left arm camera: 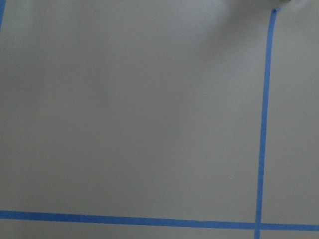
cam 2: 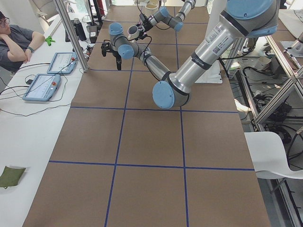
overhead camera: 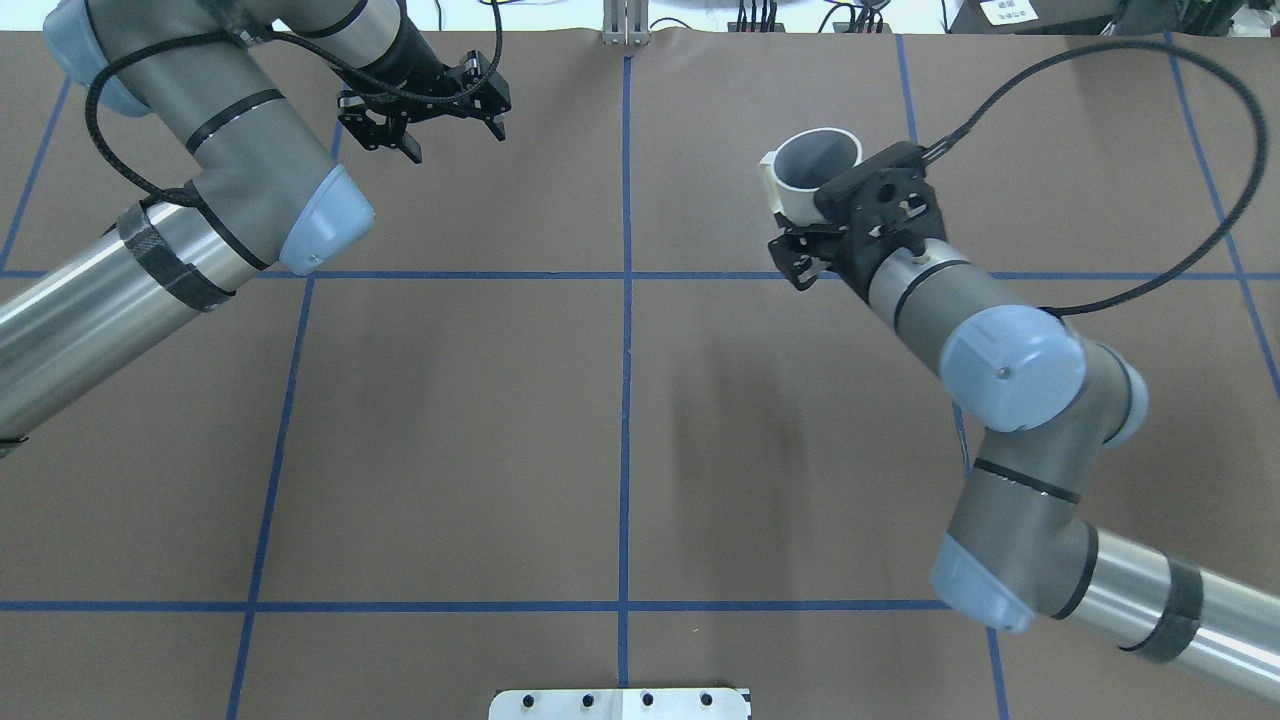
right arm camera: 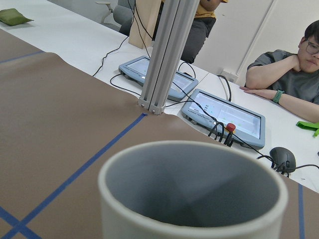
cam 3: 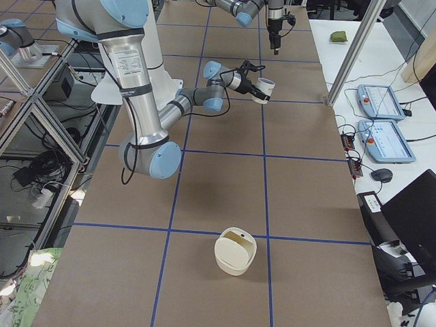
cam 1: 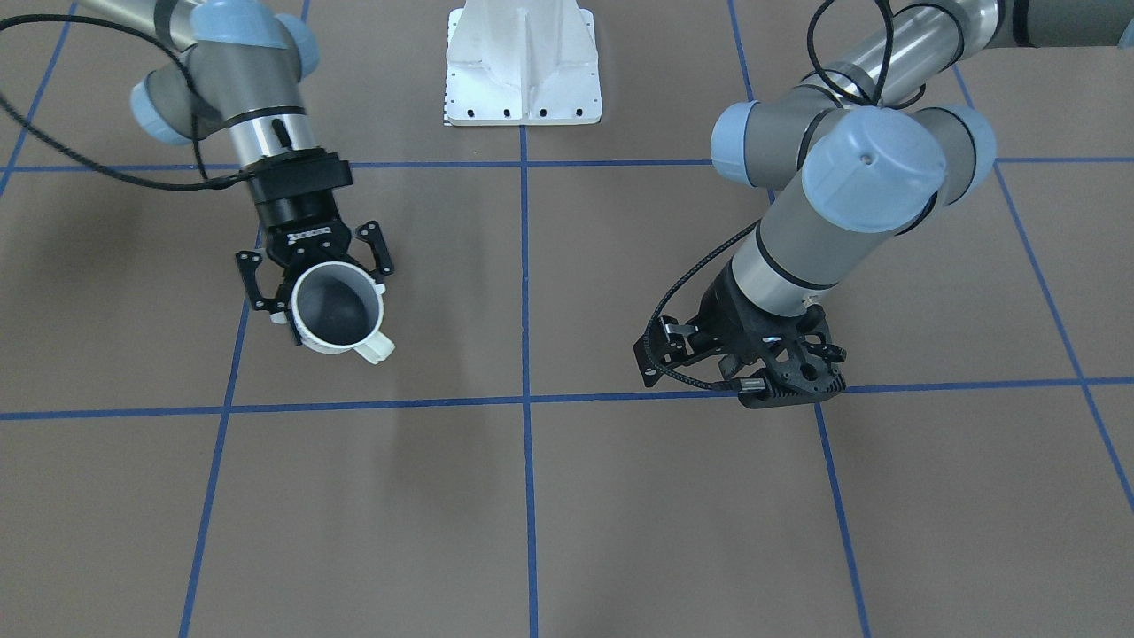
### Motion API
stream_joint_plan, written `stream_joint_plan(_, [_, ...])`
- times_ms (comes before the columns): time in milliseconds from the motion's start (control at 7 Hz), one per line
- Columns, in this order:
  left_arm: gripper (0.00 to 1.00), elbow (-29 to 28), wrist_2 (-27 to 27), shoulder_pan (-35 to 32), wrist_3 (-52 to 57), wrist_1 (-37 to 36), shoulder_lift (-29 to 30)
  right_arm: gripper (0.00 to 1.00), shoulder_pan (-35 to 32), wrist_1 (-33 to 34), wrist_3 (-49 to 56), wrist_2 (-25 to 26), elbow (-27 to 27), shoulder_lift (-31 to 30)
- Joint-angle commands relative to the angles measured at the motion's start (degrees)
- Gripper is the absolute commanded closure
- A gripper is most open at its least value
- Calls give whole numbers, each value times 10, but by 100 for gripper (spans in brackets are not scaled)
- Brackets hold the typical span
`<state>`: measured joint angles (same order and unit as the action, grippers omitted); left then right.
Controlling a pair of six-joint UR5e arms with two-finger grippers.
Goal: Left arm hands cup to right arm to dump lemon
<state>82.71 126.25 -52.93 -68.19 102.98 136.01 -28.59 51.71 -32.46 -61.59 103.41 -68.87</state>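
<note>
— Where is the mug?
— The right claw (cam 1: 323, 285) is clamped on the one white mug (cam 1: 338, 312), up off the brown surface (cam 1: 532, 514). The mug is tipped, with its mouth turned partly toward the claw's wrist and its handle on the far side.
— Can you see inside?
— Only dark grey. The right wrist view cuts off the bottom.
— And the other claw?
— The left claw (overhead camera: 455, 140) has its fingers spread with nothing between them. It is well apart from the mug. From the front, its fingers are in view.
— Anything else?
— Only the side views show one cream round container (cam 3: 235, 252) on the surface, well apart from the right claw. The right wrist view shows two tablets (right arm camera: 224, 113), a seated person (right arm camera: 284, 74) and a person in yellow (right arm camera: 202, 22), cut off at the top.
</note>
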Motion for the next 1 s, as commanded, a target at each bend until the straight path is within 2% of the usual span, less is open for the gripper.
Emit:
stream_joint_plan(0, [0, 6, 34, 1, -78, 38, 16, 79, 45, 70, -1, 82, -10, 57])
stream_joint_plan(143, [0, 6, 49, 13, -144, 97, 16, 79, 51, 71, -1, 105, -23, 67])
stream_joint_plan(286, [0, 11, 49, 26, -191, 127, 19, 79, 55, 71, -1, 111, -31, 72])
stream_joint_plan(571, [0, 32, 49, 52, -243, 129, 30, 79, 64, 72, -1, 137, -36, 73])
stream_joint_plan(857, [0, 29, 47, 71, -261, 129, 46, 79, 73, 71, -1, 179, -69, 93])
